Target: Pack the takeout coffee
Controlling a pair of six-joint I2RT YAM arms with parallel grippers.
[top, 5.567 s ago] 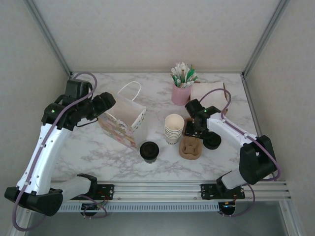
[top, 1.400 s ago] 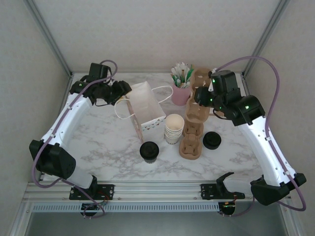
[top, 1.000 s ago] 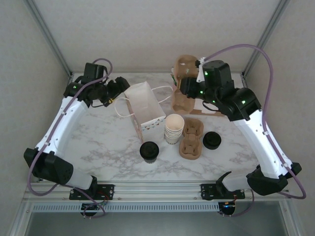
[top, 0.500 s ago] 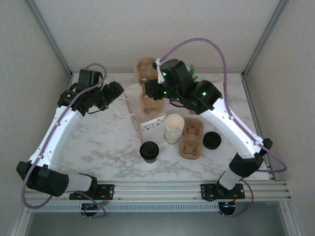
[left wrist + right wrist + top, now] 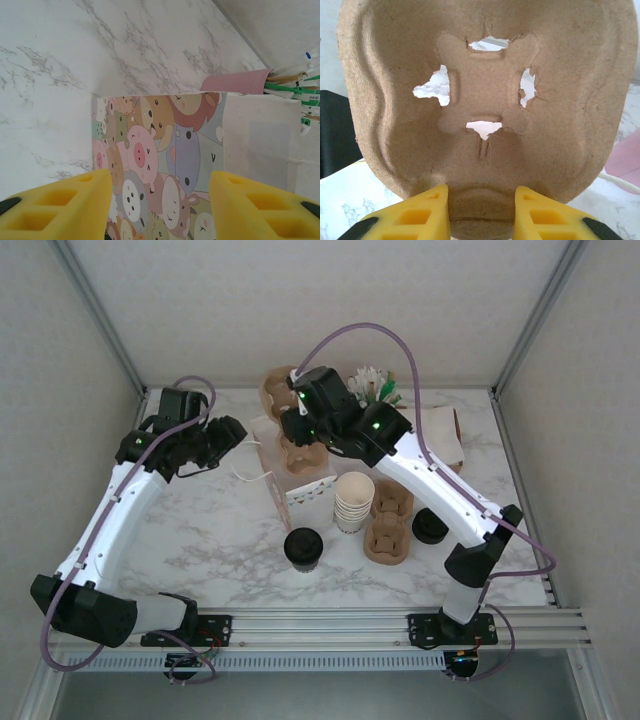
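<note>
The right jaws clamp the carrier (image 5: 272,390) over the bag (image 5: 310,495) rim; left jaws apart.

We find the paper bag (image 5: 300,480) standing near the middle of the bench (image 5: 200,540). A cup carrier (image 5: 272,392) hangs over its open top, gripped at one edge by the right end effector (image 5: 481,212). The left end effector (image 5: 236,432) sits just left of the bag. Before the bag stands the takeout coffee (image 5: 302,548). To the right of the coffee come the stack of cups (image 5: 353,502), a second carrier (image 5: 388,528) and a loose lid (image 5: 430,527). Behind them are the stirrer holder (image 5: 372,390) and the napkins (image 5: 448,435).
</note>
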